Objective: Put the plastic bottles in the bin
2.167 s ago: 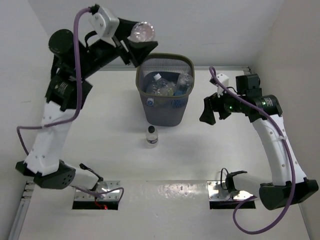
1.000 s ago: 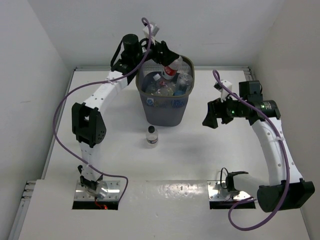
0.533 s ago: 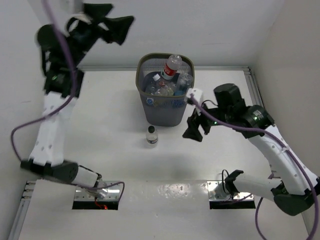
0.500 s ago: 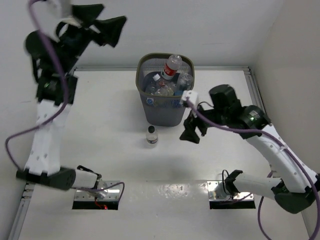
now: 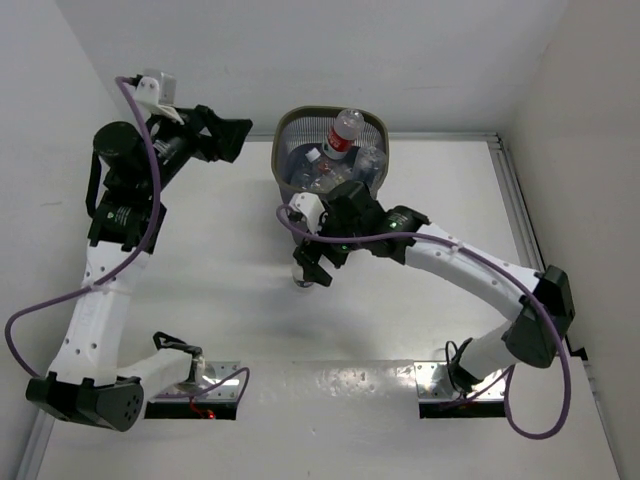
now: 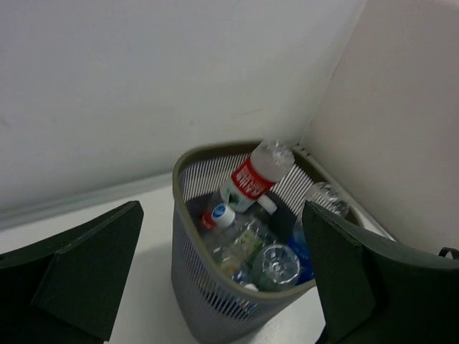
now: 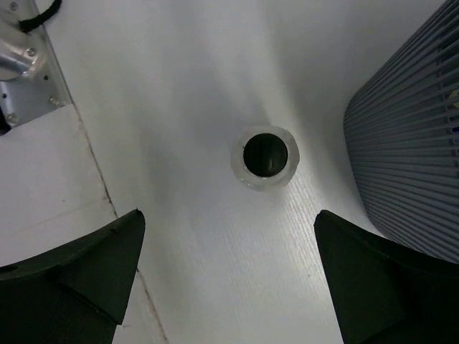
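Note:
The bin (image 5: 281, 135), a dark grey mesh wastebasket, stands at the back of the table and holds several plastic bottles. A red-white labelled bottle (image 5: 343, 131) pokes above its rim, also seen in the left wrist view (image 6: 255, 175). One small black-capped bottle (image 5: 299, 277) stands upright on the table in front of the bin. My right gripper (image 5: 314, 264) hovers right above it, open. In the right wrist view the cap (image 7: 264, 158) lies just beyond the spread fingertips, beside the bin's wall (image 7: 409, 129). My left gripper (image 5: 228, 138) hangs open and empty, left of the bin (image 6: 215, 301).
Two metal mounting plates (image 5: 195, 385) (image 5: 450, 385) sit at the table's near edge, one showing in the right wrist view (image 7: 21, 72). White walls close the back and both sides. My right arm (image 5: 450, 260) stretches across the table in front of the bin.
My right arm has swung left across the bin's front to above the small bottle, and its jaws have spread wider. My left arm, empty, has come down beside the bin.

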